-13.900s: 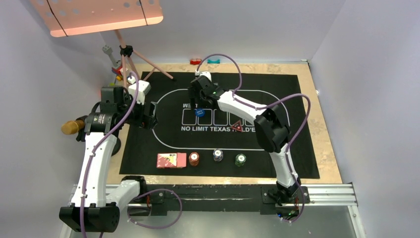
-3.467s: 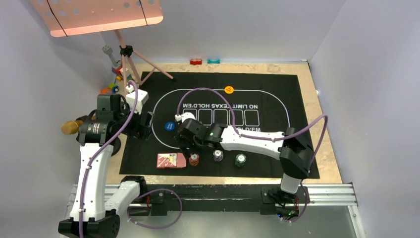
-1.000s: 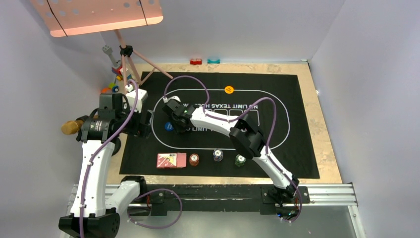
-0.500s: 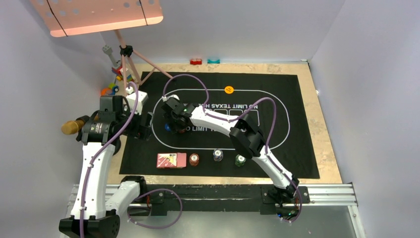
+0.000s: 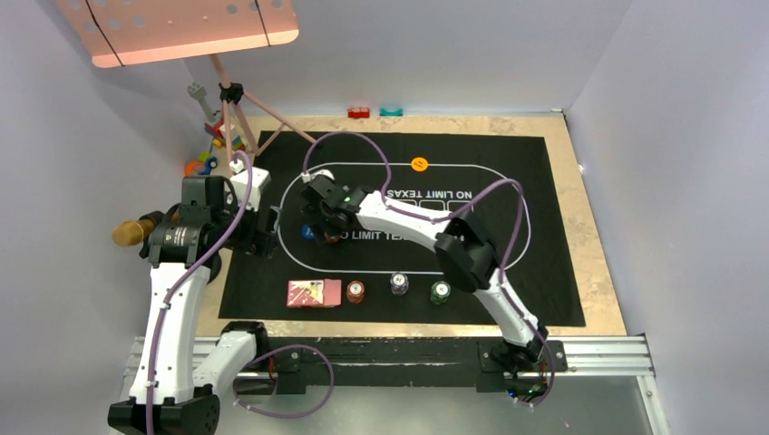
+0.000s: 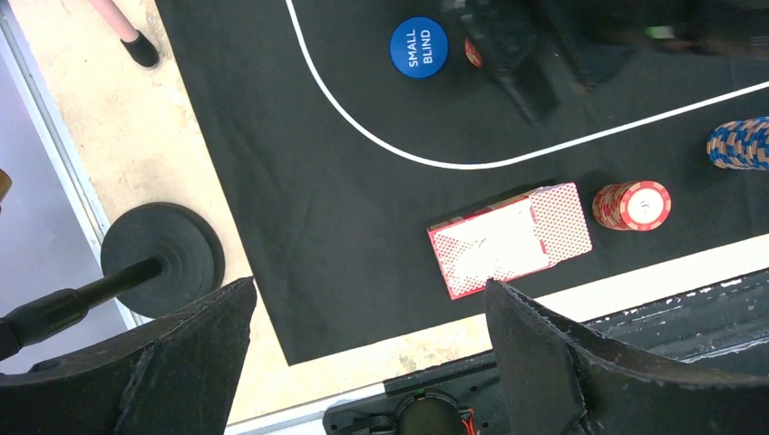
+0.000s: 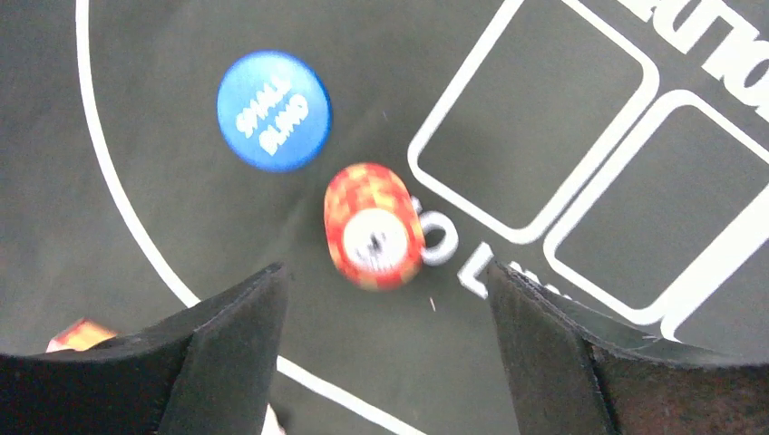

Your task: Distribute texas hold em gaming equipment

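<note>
My right gripper (image 7: pixel 385 362) is open above a small red-orange chip stack (image 7: pixel 374 227) that sits on the mat beside the blue SMALL BLIND button (image 7: pixel 274 111). In the top view this gripper (image 5: pixel 321 227) covers those chips, and the blue button (image 5: pixel 309 234) peeks out at its left. My left gripper (image 6: pixel 372 362) is open and empty, high over the mat's near-left corner. The card deck (image 5: pixel 314 293), red-orange stack (image 5: pixel 355 291), blue stack (image 5: pixel 399 284) and green stack (image 5: pixel 440 292) line the near edge. The orange button (image 5: pixel 419 164) lies at the far side. The triangular marker is hidden.
The black felt mat (image 5: pixel 544 272) covers the table. A stand's round black base (image 6: pixel 163 258) sits left of the mat, its tripod legs (image 5: pixel 272 118) at the far left. Colourful toy pieces (image 5: pixel 209 145) and red and teal blocks (image 5: pixel 376 112) lie at the back.
My right gripper went from the red-orange stack at the near edge to the blue button. A few red-orange chips now rest on the mat under its open fingers. The left arm barely moved.
</note>
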`<state>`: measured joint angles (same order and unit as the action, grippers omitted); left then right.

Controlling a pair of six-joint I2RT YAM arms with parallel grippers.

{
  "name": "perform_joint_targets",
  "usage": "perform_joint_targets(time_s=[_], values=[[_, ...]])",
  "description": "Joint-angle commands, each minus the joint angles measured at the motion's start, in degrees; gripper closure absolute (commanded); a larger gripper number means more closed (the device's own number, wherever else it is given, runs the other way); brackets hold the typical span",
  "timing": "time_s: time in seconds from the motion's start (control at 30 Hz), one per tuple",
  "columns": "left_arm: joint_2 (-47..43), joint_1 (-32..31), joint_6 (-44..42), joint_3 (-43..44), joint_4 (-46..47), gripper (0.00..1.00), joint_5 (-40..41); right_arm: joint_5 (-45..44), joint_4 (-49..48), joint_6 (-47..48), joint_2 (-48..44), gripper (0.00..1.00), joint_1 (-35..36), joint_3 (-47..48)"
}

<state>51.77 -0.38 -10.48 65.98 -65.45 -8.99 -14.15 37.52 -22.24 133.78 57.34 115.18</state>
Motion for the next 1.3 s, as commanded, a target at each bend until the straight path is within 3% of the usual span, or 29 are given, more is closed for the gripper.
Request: perform_joint_targets(time_s=[0.0, 0.13, 0.37, 1.27], values=[[-0.7, 0.2, 0.6, 0.6, 0.3, 0.00, -0.1, -0.8, -1.8, -0.3, -15.5, 0.16, 0.4, -8.7], [-0.6, 0.1, 0.3, 0.4, 0.5, 0.00, -0.2, -1.2, -2.5, -2.1, -22.6, 0.11, 3.7, -19.9], [-0.7, 0.2, 0.3, 0.4, 0.4, 0.00, -0.6, -3.8, -1.5, -7.1, -26.0, 0.11, 10.4, -28.8], [-0.8, 0.2, -0.5, 1.1, -0.5, 0.00, 0.1, -0.6, -4.9, -9.4, -22.4, 0.33, 12.6, -35.2]])
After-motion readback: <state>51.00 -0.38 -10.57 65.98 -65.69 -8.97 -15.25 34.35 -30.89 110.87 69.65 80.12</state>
